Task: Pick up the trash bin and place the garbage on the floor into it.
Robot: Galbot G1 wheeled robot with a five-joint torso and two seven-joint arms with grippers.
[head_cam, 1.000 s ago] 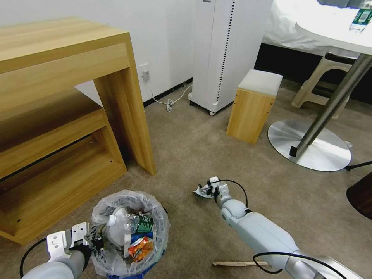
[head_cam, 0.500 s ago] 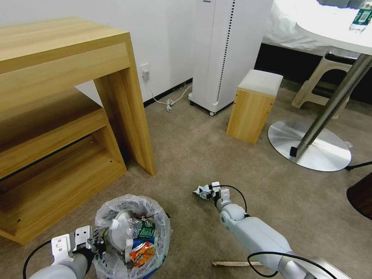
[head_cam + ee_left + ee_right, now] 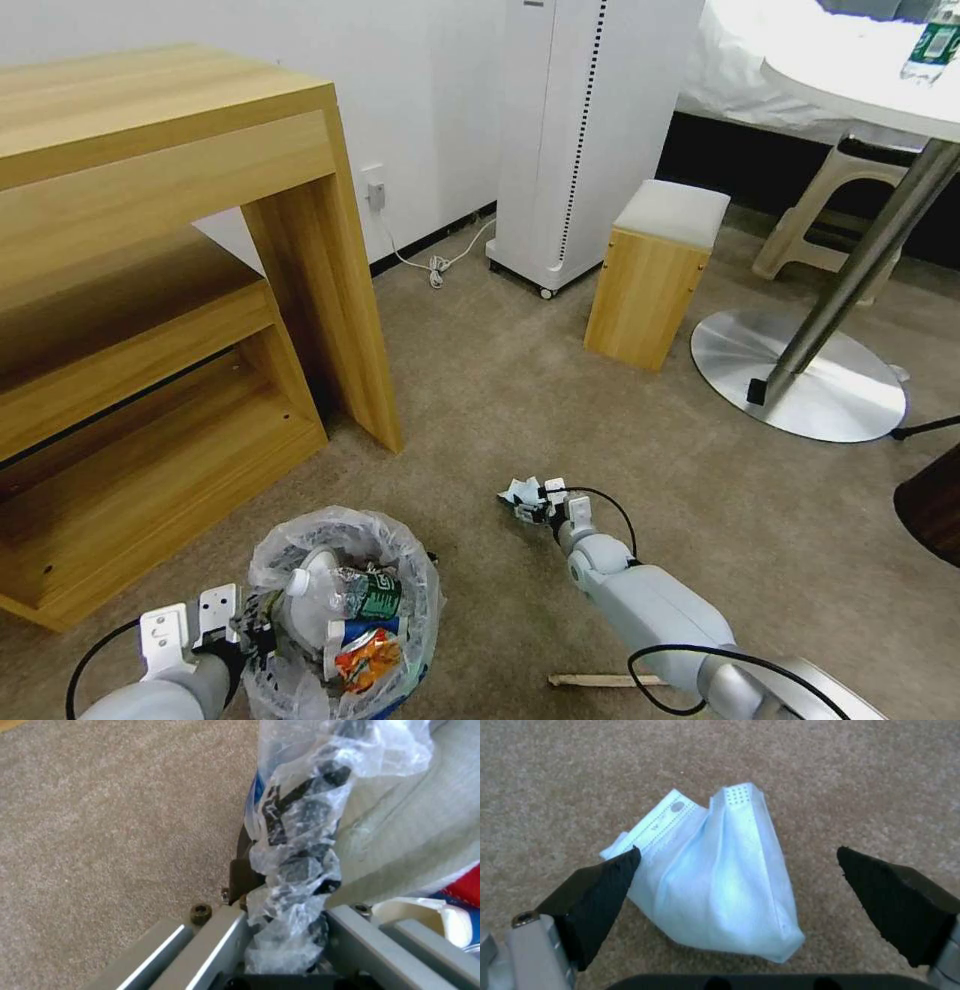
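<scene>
Black pads: right gripper point(image 3: 740, 881) jaws apart, straddling a pale blue face mask point(image 3: 720, 885); one pad touches its pleated edge.
Mask: soft folded cloth, lying on the floor point(image 3: 855, 776).
Carpet: beige short pile, open room beyond the jaws.
Left gripper point(image 3: 287, 945): jaws clamped on the trash bin point(image 3: 345, 620) at its rim, crinkled clear bag between them.
Bin: holds a bottle and wrappers.
Wooden stick point(image 3: 600, 680): on the carpet under the right arm.
</scene>
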